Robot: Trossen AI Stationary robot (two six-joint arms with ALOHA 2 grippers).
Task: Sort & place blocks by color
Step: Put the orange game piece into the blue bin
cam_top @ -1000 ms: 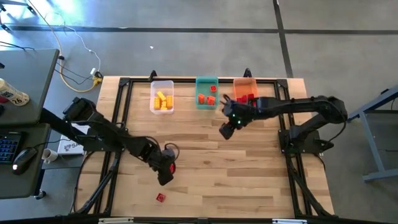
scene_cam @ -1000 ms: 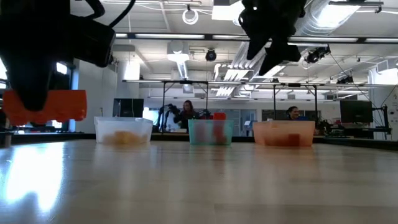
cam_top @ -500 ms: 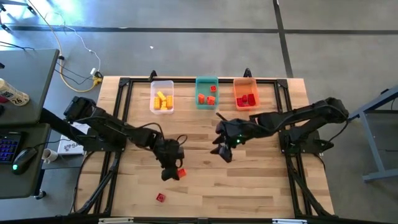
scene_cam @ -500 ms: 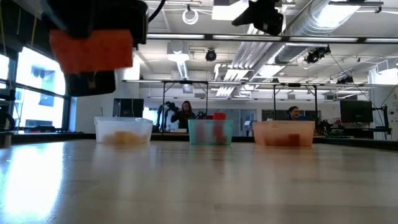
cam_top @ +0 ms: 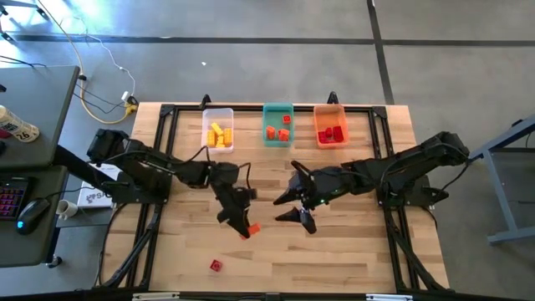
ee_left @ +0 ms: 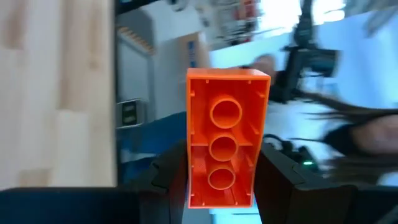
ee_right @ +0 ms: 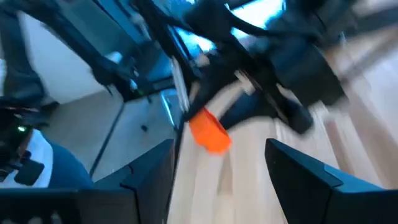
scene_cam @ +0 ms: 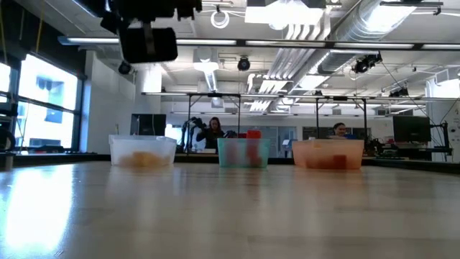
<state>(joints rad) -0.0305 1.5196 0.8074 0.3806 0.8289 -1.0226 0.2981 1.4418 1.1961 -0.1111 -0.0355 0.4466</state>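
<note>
A: Wooden table (cam_top: 334,251) first, near edge to far: what is done and what is left?

B: Nearest the front edge, 1 red block (cam_top: 216,266) lies alone on the boards, unsorted. Farther in, the left gripper (cam_top: 241,224) hangs over the middle of the table, clenched on an orange block (ee_left: 226,145) that sits end-on between its fingers, clear of the wood. Just beside it, the right gripper (cam_top: 294,206) has its fingers spread wide, grasping nothing.

A: And the far edge?

B: 3 bins in a row: the clear bin (cam_top: 218,116) with yellow blocks, the teal bin (cam_top: 277,110) with orange ones, the orange bin (cam_top: 329,111) with red ones. I judge the sorting mostly done, with 2 blocks left as far as I can see.

A: Room to move?

B: Bare boards run from both grippers to the bins. The grippers are close together, so that gap is the tight spot. The red block lies near the front edge.
</note>
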